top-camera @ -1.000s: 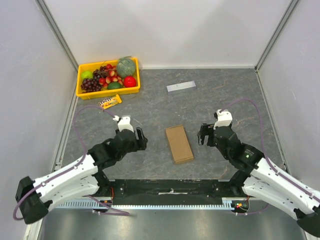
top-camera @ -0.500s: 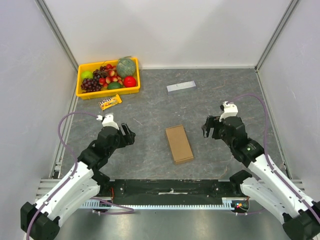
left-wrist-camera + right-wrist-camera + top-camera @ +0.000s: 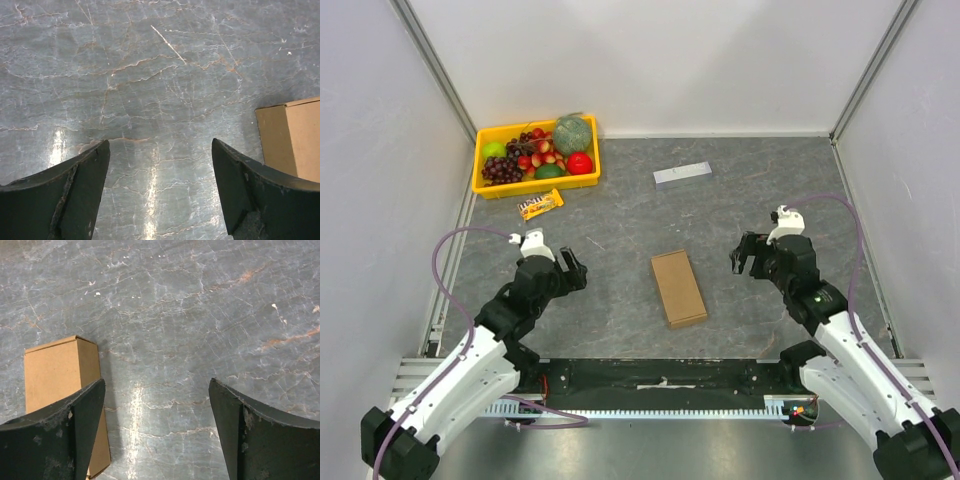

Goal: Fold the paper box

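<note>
Top external view. The box (image 3: 678, 288), a closed, shallow brown carton, lies flat on the counter (image 3: 620, 215) between the two arms, its long axis running away from their bases. The left arm (image 3: 470, 365) and right arm (image 3: 850, 345) flank it. The left jaws and right jaws both stand spread, holding nothing, each well apart from the box.

Left wrist view: a corner of the box (image 3: 292, 135) shows at the right edge, outside the gap, with only bare counter between the jaws.

Right wrist view: the box (image 3: 57, 367) sits beside and partly behind the left-hand jaw, again outside the gap.

The carton keeps its shape unaided, which suggests the folding is complete and no restraint is needed. The tray (image 3: 480, 185) and strip (image 3: 682, 172) lie at the far side, away from the work.
</note>
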Available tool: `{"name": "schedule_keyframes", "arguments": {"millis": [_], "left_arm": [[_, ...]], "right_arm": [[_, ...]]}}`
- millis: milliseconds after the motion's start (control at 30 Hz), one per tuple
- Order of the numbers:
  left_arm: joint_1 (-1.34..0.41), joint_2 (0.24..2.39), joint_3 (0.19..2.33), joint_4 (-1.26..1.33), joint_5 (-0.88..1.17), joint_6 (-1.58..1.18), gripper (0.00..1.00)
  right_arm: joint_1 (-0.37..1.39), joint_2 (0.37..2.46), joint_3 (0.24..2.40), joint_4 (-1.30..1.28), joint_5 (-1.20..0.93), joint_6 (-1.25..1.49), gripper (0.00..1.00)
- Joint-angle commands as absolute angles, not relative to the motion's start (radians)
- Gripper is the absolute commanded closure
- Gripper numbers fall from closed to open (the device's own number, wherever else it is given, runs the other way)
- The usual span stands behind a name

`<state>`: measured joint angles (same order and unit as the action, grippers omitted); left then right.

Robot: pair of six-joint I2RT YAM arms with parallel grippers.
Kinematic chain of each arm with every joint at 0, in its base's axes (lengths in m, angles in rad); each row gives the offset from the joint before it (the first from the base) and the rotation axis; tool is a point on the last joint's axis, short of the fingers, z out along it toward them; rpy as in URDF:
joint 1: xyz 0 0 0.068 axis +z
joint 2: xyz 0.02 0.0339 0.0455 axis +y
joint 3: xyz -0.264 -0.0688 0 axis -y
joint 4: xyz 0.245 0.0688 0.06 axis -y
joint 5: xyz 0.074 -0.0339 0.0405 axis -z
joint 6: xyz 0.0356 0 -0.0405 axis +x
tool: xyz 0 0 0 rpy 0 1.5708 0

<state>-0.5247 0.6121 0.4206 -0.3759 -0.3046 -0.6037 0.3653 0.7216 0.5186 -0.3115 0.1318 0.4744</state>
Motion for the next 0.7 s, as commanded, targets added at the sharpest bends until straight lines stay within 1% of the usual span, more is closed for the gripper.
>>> {"name": "schedule_keyframes", "arguments": {"millis": [0, 100, 167, 233, 300, 467, 633, 667], "left_arm": [[-0.520, 0.611, 0.457, -0.371, -0.333, -0.600, 0.12], [-0.520, 0.600, 0.456, -0.361, -0.311, -0.595, 0.12], [-0.522, 0.597, 0.457, -0.359, -0.296, -0.594, 0.12], [-0.522, 0.594, 0.456, -0.362, -0.285, -0.594, 0.12], [-0.520, 0.588, 0.454, -0.370, -0.284, -0.595, 0.12], [-0.520, 0.563, 0.448, -0.377, -0.282, -0.597, 0.12], [-0.522, 0.552, 0.440, -0.374, -0.290, -0.595, 0.12], [-0.522, 0.554, 0.442, -0.377, -0.293, -0.597, 0.13]], "right_arm": [[0.364, 0.764, 0.522, -0.169, 0.054, 0.425, 0.07], [0.364, 0.828, 0.541, -0.088, 0.003, 0.434, 0.07], [0.362, 0.879, 0.555, -0.035, 0.003, 0.433, 0.06], [0.364, 0.925, 0.569, -0.008, 0.015, 0.422, 0.02], [0.364, 0.942, 0.569, 0.067, 0.050, 0.393, 0.02], [0.364, 0.890, 0.522, 0.189, 0.149, 0.327, 0.02], [0.362, 0.825, 0.514, 0.141, 0.189, 0.285, 0.02], [0.361, 0.810, 0.506, 0.129, 0.190, 0.285, 0.02]]}}
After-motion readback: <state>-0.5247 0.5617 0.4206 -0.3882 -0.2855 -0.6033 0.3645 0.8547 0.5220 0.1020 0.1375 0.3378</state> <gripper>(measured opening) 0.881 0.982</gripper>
